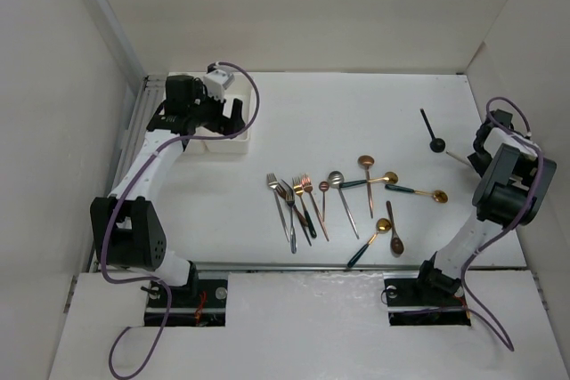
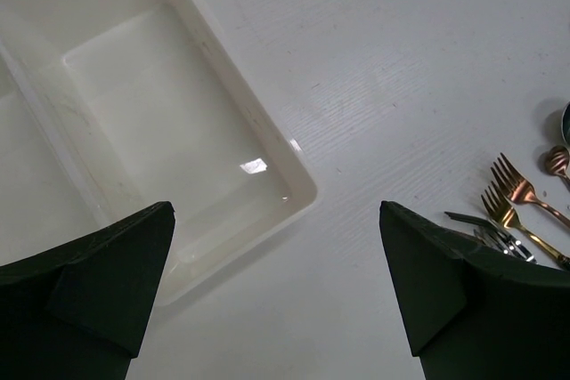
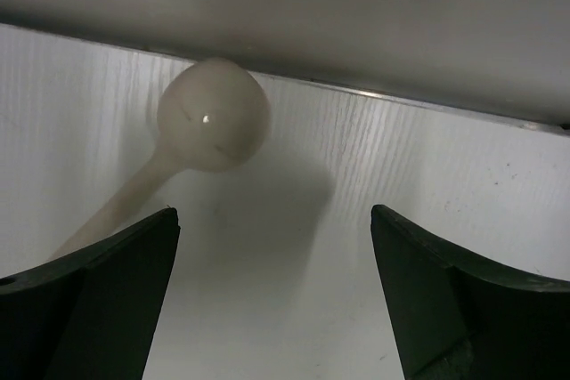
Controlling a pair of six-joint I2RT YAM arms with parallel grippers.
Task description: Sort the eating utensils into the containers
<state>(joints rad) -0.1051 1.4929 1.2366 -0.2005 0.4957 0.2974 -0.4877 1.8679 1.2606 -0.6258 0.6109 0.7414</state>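
**White table, both hands open, cutlery loose at mid-table**

A white table (image 1: 356, 104) enclosed by white walls carries all the pieces. The white rectangular plastic containers (image 2: 258, 117) sit at the far left. The left hand (image 2: 276, 211) hangs above the near corner of one compartment, its dark fingers spread wide and holding nothing.

The metal eating utensils (image 1: 343, 202) lie scattered across the middle of the table, well apart from the containers and to the right of the left hand. The silver, gold and copper forks (image 1: 294, 206) lie close together, long axes roughly near to far, tines toward the far wall. The spoons (image 1: 378, 193) beside them lie at mixed angles, some crossing.

A black spoon (image 1: 431, 132) lies alone farther right, bowl nearer, handle angled away.

At the right edge, the right hand (image 3: 274, 215) is open and empty over a white spoon (image 3: 214, 113). Its bowl points at the wall's foot, ahead of the fingertips. Its handle runs back under the left finger (image 3: 107, 300).
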